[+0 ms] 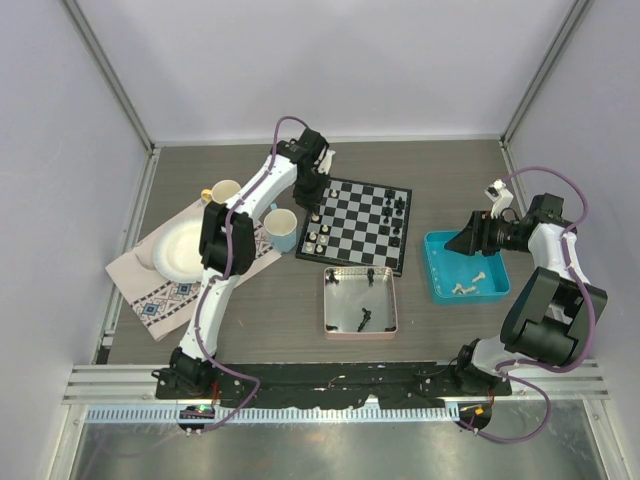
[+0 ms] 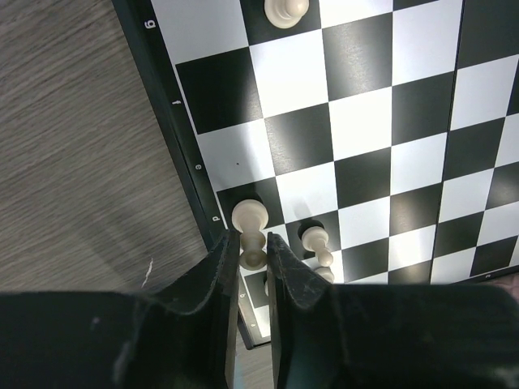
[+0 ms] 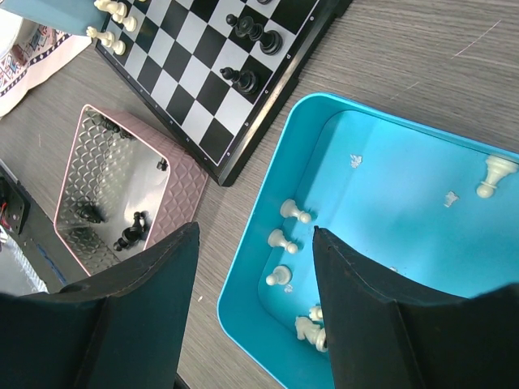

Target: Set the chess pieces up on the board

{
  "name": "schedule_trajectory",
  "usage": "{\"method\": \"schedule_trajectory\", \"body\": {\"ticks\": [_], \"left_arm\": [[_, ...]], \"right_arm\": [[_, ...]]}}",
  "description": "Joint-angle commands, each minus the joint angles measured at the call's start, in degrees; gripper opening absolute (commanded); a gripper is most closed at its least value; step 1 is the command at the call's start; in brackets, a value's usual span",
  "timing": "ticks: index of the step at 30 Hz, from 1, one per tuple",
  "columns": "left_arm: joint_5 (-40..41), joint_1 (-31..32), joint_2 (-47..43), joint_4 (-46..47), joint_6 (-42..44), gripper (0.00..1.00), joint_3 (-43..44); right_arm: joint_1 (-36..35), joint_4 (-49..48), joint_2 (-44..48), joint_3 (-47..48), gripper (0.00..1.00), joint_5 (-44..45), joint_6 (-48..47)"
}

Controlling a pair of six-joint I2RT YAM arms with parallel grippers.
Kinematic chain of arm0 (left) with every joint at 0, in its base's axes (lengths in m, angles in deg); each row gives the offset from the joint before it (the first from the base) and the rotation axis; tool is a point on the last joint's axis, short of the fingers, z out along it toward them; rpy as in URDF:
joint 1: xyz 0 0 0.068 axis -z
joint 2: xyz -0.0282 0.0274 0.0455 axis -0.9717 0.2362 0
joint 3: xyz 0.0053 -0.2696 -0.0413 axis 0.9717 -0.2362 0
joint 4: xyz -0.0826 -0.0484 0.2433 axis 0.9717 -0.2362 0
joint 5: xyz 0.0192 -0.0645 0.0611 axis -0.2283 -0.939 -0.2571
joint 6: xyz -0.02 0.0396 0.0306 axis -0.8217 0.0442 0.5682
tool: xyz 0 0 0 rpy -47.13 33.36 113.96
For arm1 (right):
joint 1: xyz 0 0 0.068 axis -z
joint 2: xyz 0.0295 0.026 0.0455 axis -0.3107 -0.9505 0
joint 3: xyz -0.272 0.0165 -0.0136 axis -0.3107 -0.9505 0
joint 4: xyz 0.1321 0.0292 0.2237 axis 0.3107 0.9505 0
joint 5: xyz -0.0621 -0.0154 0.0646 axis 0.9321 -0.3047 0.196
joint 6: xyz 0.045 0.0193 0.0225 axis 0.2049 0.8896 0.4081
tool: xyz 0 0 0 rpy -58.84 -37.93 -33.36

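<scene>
Tiny off-white pawn (image 2: 251, 231), black-and-white checkered board (image 2: 357, 121)

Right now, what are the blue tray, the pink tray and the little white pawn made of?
Blue tray: probably plastic, smooth with a soft sheen and rounded moulded corners.
Pink tray: likely thin metal, since its inside is silvery, shiny and stamped with a scale pattern.
White pawn: looks like glossy plastic, with small bright highlights on its round head.

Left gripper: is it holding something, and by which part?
The left gripper straddles the head of a white pawn standing on the board; whether its fingertips actually clamp it cannot be told.
</scene>
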Motion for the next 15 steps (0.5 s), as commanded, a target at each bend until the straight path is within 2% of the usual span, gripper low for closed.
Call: {"method": "schedule_trajectory", "body": {"ticks": [1, 9, 15], "left_arm": [[-0.76, 0.09, 0.62, 0.64, -0.41, 0.22, 2.02], [-0.67, 0.09, 0.53, 0.55, -0.85, 0.33, 2.02], [-1.02, 0.18, -0.78, 1.34, -2.25, 0.49, 2.46]], "right_arm": [[0.22, 0.09, 0.05, 1.47, 0.63, -1.8, -1.4], [0.22, 0.26, 0.05, 1.56, 0.63, -1.89, -1.49], [0.22, 0.61, 0.05, 1.65, 0.64, -1.98, -1.84]]}}
